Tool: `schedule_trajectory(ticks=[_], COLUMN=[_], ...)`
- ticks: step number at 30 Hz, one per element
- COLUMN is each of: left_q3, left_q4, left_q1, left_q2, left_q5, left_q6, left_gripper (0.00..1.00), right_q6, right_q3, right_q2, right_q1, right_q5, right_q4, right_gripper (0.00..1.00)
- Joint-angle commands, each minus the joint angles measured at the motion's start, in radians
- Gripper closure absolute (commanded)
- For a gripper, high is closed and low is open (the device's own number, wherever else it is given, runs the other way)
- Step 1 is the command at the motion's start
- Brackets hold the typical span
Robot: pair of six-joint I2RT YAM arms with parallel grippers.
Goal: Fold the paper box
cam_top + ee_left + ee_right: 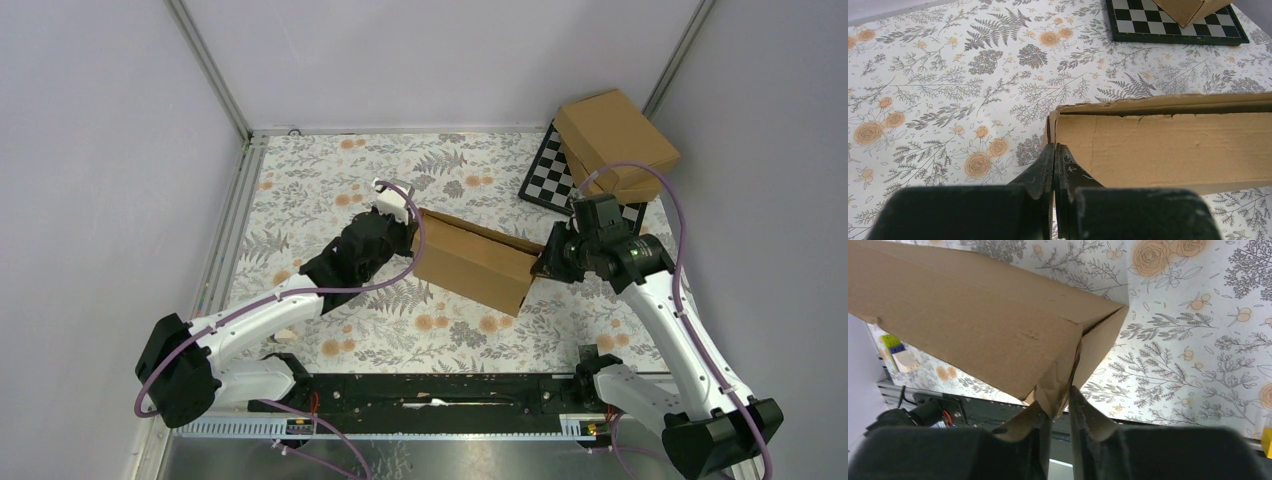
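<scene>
— Where's the paper box (472,262)?
— Stretched between both hands, over the floral cloth (330,190). The left gripper (1054,149) is pinched flat on its end flap; the right gripper (1058,399) is nearly closed on the opposite corner flap.
— Anything nearby?
— Just beyond the right gripper lies a checkerboard (548,180) carrying stacked cardboard boxes (615,135), apart from the held box.

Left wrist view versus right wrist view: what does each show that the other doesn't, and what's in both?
Only the left wrist view shows the checkerboard with another cardboard box on it, and the left tool shut on the paper box's end edge. Only the right wrist view shows the right tool pinching a flap at the box's corner, plus a dark rail beyond the box. Both show the paper box and the floral tablecloth.
</scene>
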Motion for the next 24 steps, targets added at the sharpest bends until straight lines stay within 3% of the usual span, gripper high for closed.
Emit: schedule_trajectory(ticks=[1, 4, 6, 8, 18, 24], left_q3=[-0.024, -0.024, -0.023, -0.021, -0.022, -0.022], left_q4=[-0.024, -0.024, -0.023, -0.024, -0.023, -0.025], left_q1=[-0.004, -0.004, -0.006, -0.006, -0.011, -0.014], left_q2=[-0.012, -0.010, -0.010, -0.009, -0.010, -0.010], left_q5=[-0.009, -0.009, -0.010, -0.009, -0.011, 0.000], left_q6=[0.000, 0.001, 0.002, 0.002, 0.005, 0.007], left_gripper=[1.00, 1.00, 1.00, 1.00, 1.00, 1.00], right_q6=[-0.026, -0.060, -0.092, -0.118, -0.245, -0.267], right_q3=[-0.041, 0.030, 0.082, 0.126, 0.218, 0.328], right_q2=[-0.003, 0.006, 0.011, 0.018, 0.052, 0.094], right_q1=[0.001, 0.001, 0.001, 0.002, 0.002, 0.001], right_q5=[0.001, 0.046, 0.083, 0.100, 0.001, 0.083], right_q4=[-0.023, -0.060, -0.085, -0.104, -0.091, -0.077], right_gripper=[0.63, 0.51, 0.33, 0.25, 0.21, 0.21])
